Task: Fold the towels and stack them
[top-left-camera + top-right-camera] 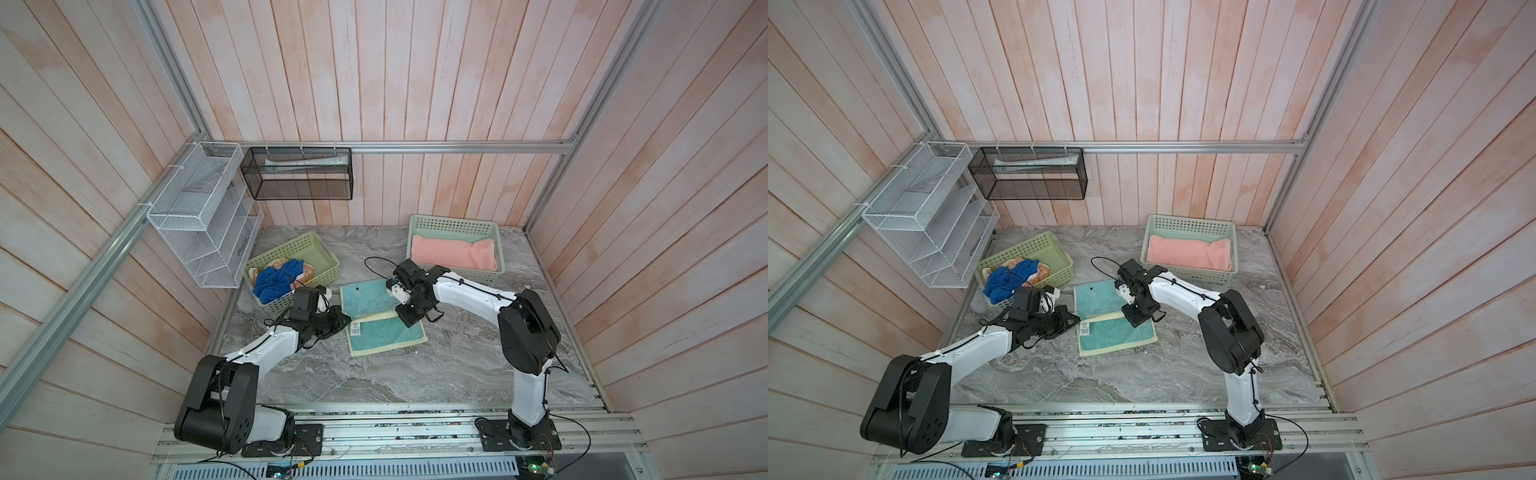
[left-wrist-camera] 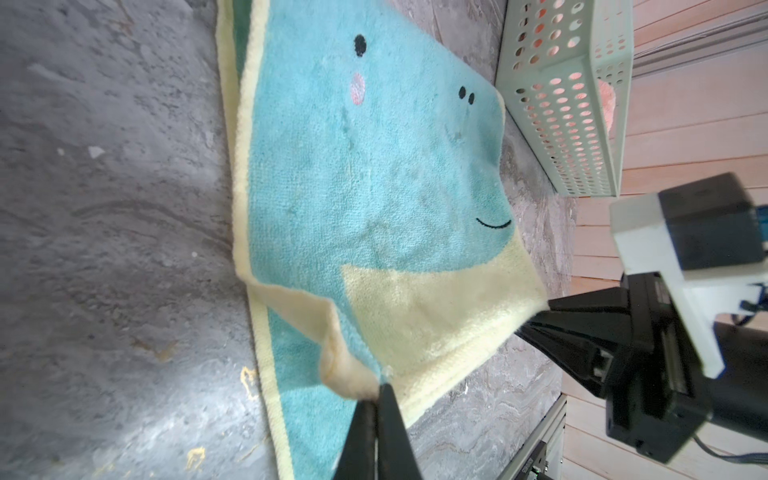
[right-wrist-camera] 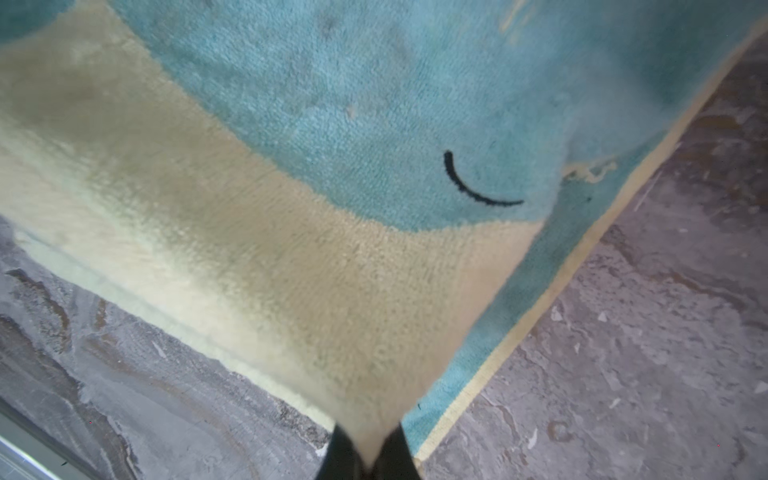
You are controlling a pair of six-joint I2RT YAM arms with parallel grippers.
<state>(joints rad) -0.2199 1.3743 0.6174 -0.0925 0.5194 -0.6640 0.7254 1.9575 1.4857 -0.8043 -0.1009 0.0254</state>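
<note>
pinching a yellow corner each of the whale towel (image 1: 365, 297), half folded on the middle of the table (image 1: 415, 374), the left gripper (image 2: 382, 386) and the right gripper (image 3: 369, 432) can drop it or fold it crooked if one thin grip slips.

Nothing is showing up as readable. A white tag (image 1: 355, 330) is sitting on the whale towel (image 1: 386, 338), carrying dark barcode-like print that is coming out too small to read.
</note>
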